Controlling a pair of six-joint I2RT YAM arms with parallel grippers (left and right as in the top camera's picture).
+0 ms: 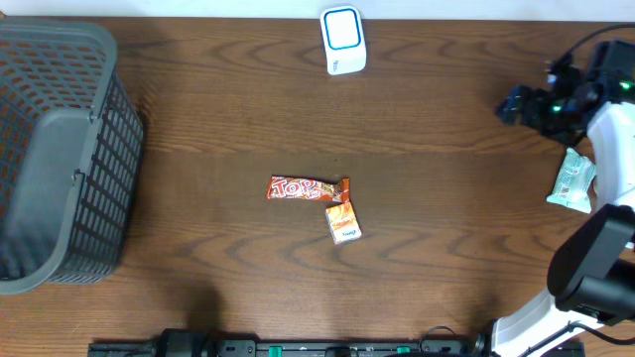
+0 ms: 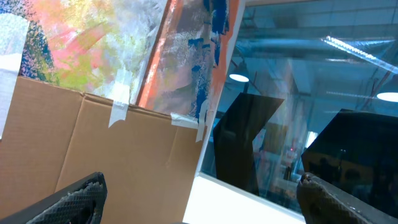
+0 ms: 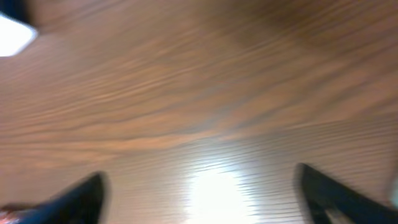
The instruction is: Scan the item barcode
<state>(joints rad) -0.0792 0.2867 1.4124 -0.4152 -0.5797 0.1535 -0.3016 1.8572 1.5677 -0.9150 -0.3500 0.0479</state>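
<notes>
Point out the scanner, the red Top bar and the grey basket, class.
scanner (image 1: 343, 40), overhead view, middle of its white body.
Top bar (image 1: 303, 188), overhead view, centre of the red wrapper.
basket (image 1: 114, 188), overhead view, its right mesh wall.

The table (image 1: 198, 129) is dark brown wood with wavy grain. At the far left, a basket (image 1: 60, 149) is grey, its walls an open lattice. At the far edge, the scanner (image 1: 343, 42) is white with a blue ring. In the middle, a snack bar (image 1: 303, 188) is red and orange with white lettering. The small packet (image 1: 344, 223) beside it is orange and white. At the right, a pouch (image 1: 572, 181) is pale green and white. My left fingers (image 2: 78, 200) are black with a fine mesh, before brown cardboard (image 2: 124, 155) and a sheet (image 2: 93, 43) daubed pink, yellow, white and blue. My right fingers (image 3: 74, 199) are black.
</notes>
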